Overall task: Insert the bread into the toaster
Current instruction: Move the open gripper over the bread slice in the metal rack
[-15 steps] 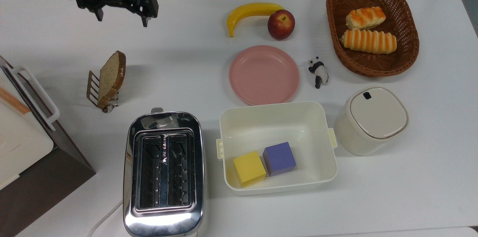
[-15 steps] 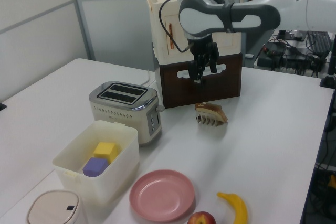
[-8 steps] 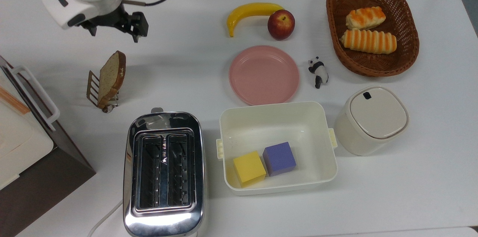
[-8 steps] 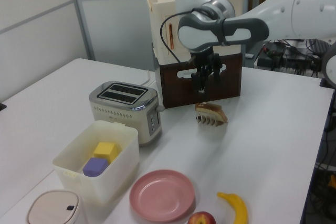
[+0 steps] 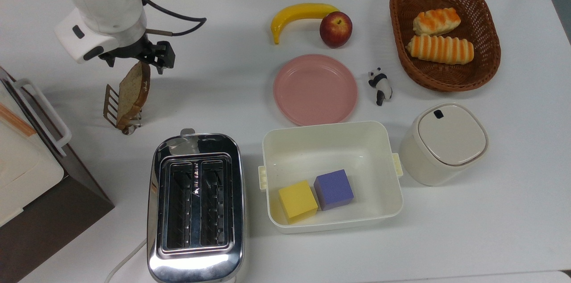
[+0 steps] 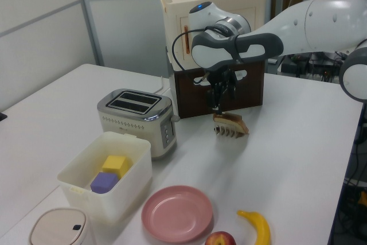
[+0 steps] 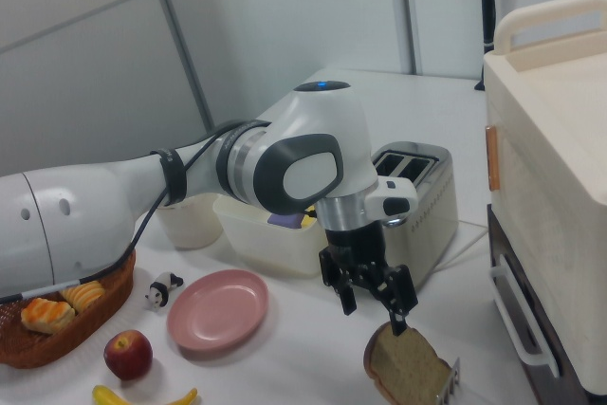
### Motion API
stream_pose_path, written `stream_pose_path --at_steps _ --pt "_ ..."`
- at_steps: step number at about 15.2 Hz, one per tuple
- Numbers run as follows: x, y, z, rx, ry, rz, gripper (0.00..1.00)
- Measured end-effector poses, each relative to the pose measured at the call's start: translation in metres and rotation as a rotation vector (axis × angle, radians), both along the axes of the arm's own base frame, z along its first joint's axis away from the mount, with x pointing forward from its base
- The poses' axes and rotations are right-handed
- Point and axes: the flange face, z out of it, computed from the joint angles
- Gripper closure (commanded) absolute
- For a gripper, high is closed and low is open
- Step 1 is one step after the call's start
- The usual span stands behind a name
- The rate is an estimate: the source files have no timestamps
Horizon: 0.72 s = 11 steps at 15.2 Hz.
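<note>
In the top view, the black two-finger pincer (image 5: pixel 136 60) now sits right over the top edge of the flat slice of speckled brown bread (image 5: pixel 132 93). One second ago it was well up the picture from the bread, so it has come closer. Its two fingers are spread apart, with nothing between them. The bread has not moved: it leans in the small wire rack (image 5: pixel 117 108), just below the pincer. The shiny chrome two-slot toaster (image 5: pixel 196 207) lies further down the picture from the pincer, and its slots are bare.

In the left view, the pincer (image 6: pixel 220 103) hangs lower than before, just above the bread (image 6: pixel 231 123). The toaster (image 6: pixel 136 118) stands to the pincer's left and has stayed put.

In the right view, the pincer (image 7: pixel 372 315) hangs wide apart just above the bread (image 7: pixel 406 368). The toaster (image 7: pixel 415 204) stands behind the pincer.
</note>
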Motion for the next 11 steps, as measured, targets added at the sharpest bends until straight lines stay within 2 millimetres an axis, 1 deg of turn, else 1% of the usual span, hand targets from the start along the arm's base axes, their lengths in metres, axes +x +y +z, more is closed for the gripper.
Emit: stream_pose_path --at_steps 1,3,4,5,7,8,10,11 --pt "0.000 0.000 -0.003 0.001 0.004 0.000 0.07" --pt "0.002 0.000 -0.009 0.001 0.008 0.002 0.08" --pt "0.004 0.001 -0.013 0.001 0.009 0.004 0.14" --pt "0.006 0.001 -0.019 0.000 0.010 0.007 0.17" --pt "0.009 0.001 -0.029 0.001 0.017 0.009 0.32" --pt "0.009 0.002 -0.031 0.001 0.020 0.010 0.44" --pt "0.009 0.003 -0.034 0.002 0.024 0.012 0.64" --pt "0.010 0.003 -0.034 0.002 0.025 0.012 0.76"
